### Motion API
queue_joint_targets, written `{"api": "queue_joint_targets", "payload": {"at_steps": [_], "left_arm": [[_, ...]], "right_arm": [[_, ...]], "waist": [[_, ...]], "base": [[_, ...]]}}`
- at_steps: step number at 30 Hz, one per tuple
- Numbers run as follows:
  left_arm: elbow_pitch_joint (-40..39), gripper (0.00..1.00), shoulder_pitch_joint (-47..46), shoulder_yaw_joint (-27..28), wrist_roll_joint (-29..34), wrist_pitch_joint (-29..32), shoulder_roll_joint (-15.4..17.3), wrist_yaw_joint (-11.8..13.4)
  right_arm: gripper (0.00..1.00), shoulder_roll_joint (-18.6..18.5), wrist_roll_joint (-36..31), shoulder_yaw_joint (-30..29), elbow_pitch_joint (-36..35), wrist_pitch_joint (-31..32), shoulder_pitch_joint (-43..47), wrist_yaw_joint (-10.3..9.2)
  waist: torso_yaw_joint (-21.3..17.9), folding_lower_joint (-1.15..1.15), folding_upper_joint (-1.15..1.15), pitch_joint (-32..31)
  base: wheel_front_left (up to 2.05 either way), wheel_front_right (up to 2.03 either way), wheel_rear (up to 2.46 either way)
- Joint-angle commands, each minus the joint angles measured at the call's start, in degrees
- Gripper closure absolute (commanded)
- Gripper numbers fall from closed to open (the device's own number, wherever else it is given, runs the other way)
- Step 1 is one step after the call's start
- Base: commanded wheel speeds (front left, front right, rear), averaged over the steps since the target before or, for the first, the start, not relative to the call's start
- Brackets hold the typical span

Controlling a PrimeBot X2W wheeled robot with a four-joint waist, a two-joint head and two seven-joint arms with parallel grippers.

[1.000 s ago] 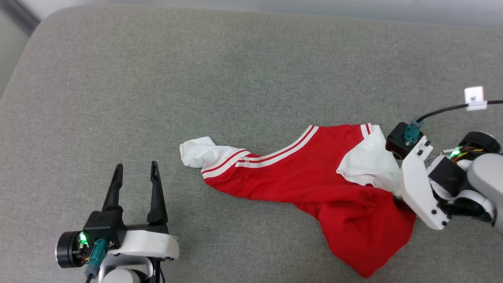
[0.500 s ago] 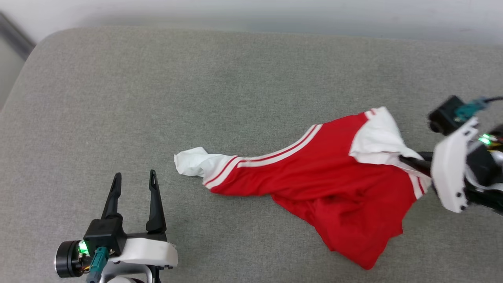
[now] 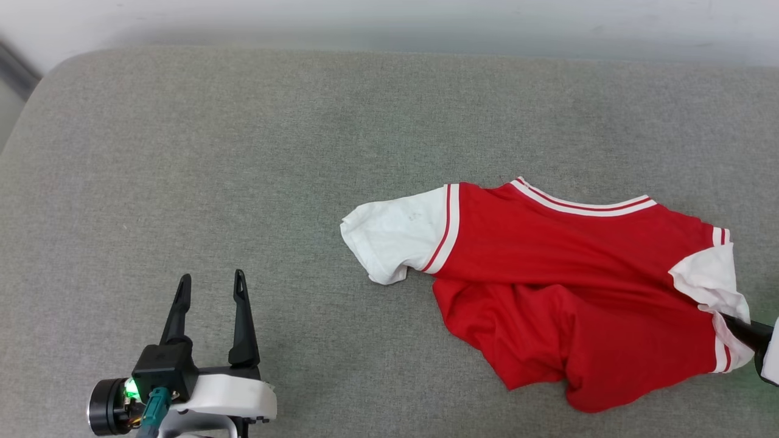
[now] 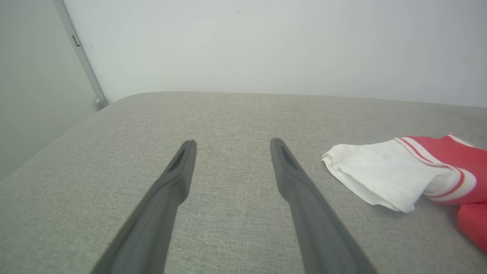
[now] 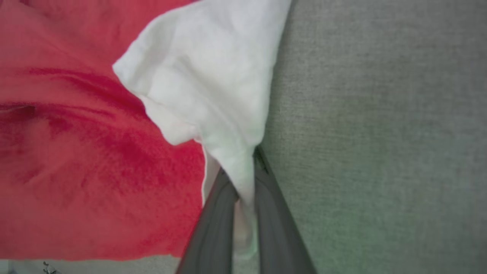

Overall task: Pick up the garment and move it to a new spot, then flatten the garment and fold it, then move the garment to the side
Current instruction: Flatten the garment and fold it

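Looking down in the head view, the garment (image 3: 578,286) lies rumpled on the grey cushion (image 3: 243,152), right of centre. One white sleeve (image 3: 395,240) points left, and the striped collar (image 3: 578,207) is on the far side. The left claw (image 3: 211,275) hovers at the lower left, fingers spread wide and empty, well apart from the shirt. The right claw (image 3: 739,327) enters at the right edge, pinching the other sleeve.

In the left wrist view, both dark fingers stand apart over bare cushion, the white sleeve off to their right and a pale wall (image 4: 266,45) behind.

In the right wrist view, the fingers are closed narrow on a fold of white sleeve fabric, with red cloth to the left.
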Motion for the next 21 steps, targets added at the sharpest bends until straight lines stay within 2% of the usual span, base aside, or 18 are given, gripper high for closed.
{"api": "queue_joint_targets", "payload": {"at_steps": [1, 3, 4, 5, 13, 18, 21], "left_arm": [[0.1, 0.0, -0.1, 0.1, 0.3, -0.1, 0.0, -0.1], [0.2, 0.0, -0.1, 0.4, 0.4, -0.1, 0.0, -0.2], [0.3, 0.0, 0.0, 0.4, 0.6, -0.1, 0.0, -0.3], [0.5, 0.0, 0.0, 0.5, 0.8, -0.1, 0.0, -0.3], [1.5, 0.0, -2.2, 1.9, 2.5, -0.1, 2.4, -1.9], [3.6, 0.0, -6.4, 1.8, 3.4, -0.1, 5.5, -4.0], [5.9, 0.0, -10.5, 0.6, 3.7, 1.4, 7.5, -6.2]], "right_arm": [[1.0, 0.3, -0.5, 0.8, 1.2, 0.2, 2.1, -0.19], [1.0, 1.0, -1.2, 1.0, 2.6, -0.2, 3.2, -0.24], [0.57, 1.5, -1.5, 0.4, 2.8, -1.4, 3.2, -0.25], [0.0, 1.7, -2.0, 0.0, 2.5, -2.6, 2.8, -0.25], [0.0, 0.7, -14.8, -3.4, -2.1, -16.9, 0.2, -0.12], [0.0, 2.7, -23.5, -10.2, -6.0, -22.4, 1.0, -0.12], [0.0, 5.8, -30.2, -16.8, -8.3, -25.7, 2.6, -0.12]], "waist": [[0.0, 0.0, 0.0, 0.0], [-0.3, 0.0, 0.0, -0.1], [-0.4, 0.0, 0.0, -0.3], [-0.6, 0.0, 0.0, -0.5], [-3.0, 0.0, 0.0, -2.7], [-4.7, 0.0, 0.0, -3.0], [-5.4, 0.0, 0.0, -2.7]], "base": [[0.0, 0.0, 0.0], [0.0, 0.0, 0.0], [0.0, 0.0, 0.0], [0.0, 0.0, 0.0], [0.0, 0.0, 0.0], [0.0, 0.0, 0.0], [0.0, 0.0, 0.0]]}}
